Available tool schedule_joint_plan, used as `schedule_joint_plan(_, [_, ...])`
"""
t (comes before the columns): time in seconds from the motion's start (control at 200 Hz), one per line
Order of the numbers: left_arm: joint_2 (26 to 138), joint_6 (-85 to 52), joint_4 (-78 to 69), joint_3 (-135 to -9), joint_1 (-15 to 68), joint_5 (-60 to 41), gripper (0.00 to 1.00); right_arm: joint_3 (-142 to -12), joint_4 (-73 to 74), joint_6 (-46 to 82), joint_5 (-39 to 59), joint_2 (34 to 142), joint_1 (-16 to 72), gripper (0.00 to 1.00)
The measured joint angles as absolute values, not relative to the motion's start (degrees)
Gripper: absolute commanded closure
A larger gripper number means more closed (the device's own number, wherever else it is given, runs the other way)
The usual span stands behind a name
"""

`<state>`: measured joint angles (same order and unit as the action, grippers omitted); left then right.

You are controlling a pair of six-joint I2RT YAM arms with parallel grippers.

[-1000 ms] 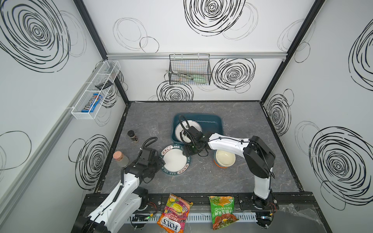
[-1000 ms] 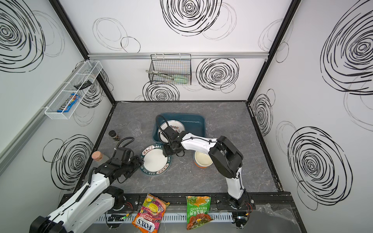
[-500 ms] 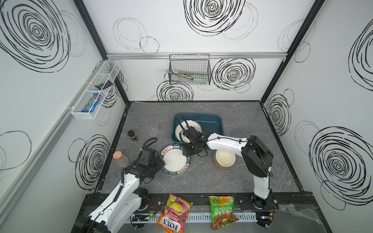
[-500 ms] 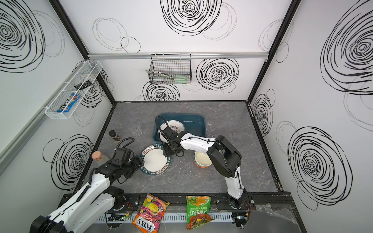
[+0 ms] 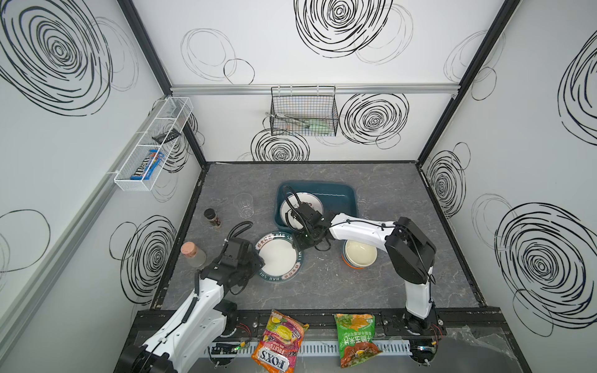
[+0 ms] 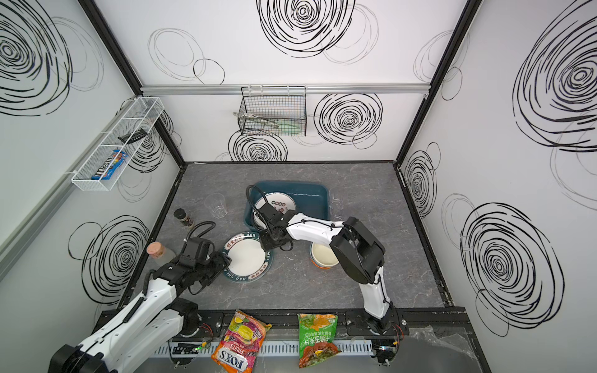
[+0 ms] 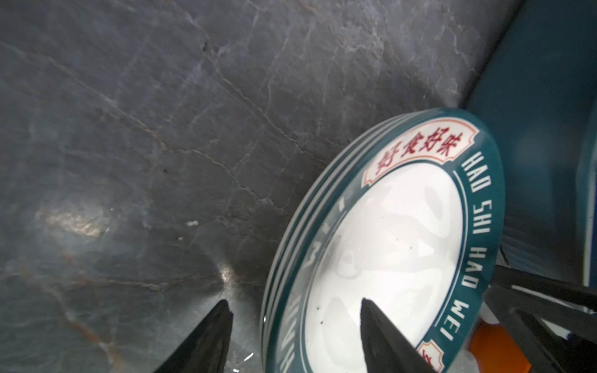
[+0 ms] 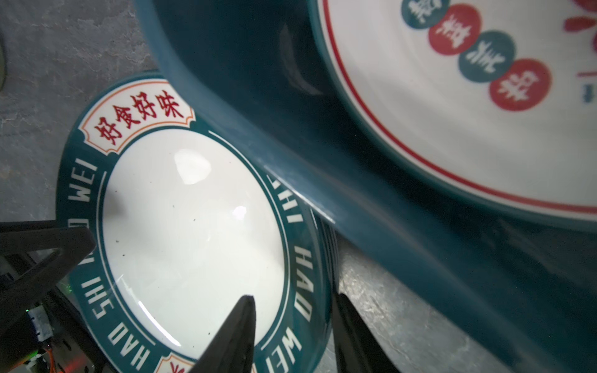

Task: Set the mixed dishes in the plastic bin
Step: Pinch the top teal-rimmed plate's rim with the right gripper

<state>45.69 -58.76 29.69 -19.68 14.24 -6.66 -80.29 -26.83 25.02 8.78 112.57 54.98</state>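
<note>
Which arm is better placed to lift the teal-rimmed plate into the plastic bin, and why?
Right. The right gripper straddles the teal-rimmed plate at its rim beside the plastic bin, so the carry looks short. The left gripper straddles the opposite rim, farther from the bin, jaws wider apart.

Binned plate (image 5: 315, 200) half hidden by right arm (image 5: 358, 230), stacked bowls (image 5: 360, 256) partly covered, wire basket (image 5: 303, 106) contents indistinct.

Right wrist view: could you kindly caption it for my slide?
Right gripper straddles rim of teal-rimmed plate, beside plastic bin holding a second plate.
</note>
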Motion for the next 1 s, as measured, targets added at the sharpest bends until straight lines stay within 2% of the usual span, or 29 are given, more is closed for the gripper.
schedule_joint_plan(0.485, [45.63, -59.00, 28.95, -19.07, 14.20, -7.46, 0.39, -81.84, -28.40, 23.88, 8.29, 113.82, 55.77, 0.70])
schedule_joint_plan(0.72, [44.93, -59.29, 29.12, -19.07, 14.17, -7.49, 0.35, -82.52, -28.82, 23.70, 8.45, 114.50, 55.99, 0.72])
schedule_joint_plan(1.001, [41.82, -59.99, 30.70, -19.07, 14.17, -7.44, 0.35, -82.56, -28.80, 23.55, 8.97, 115.02, 56.01, 0.75])
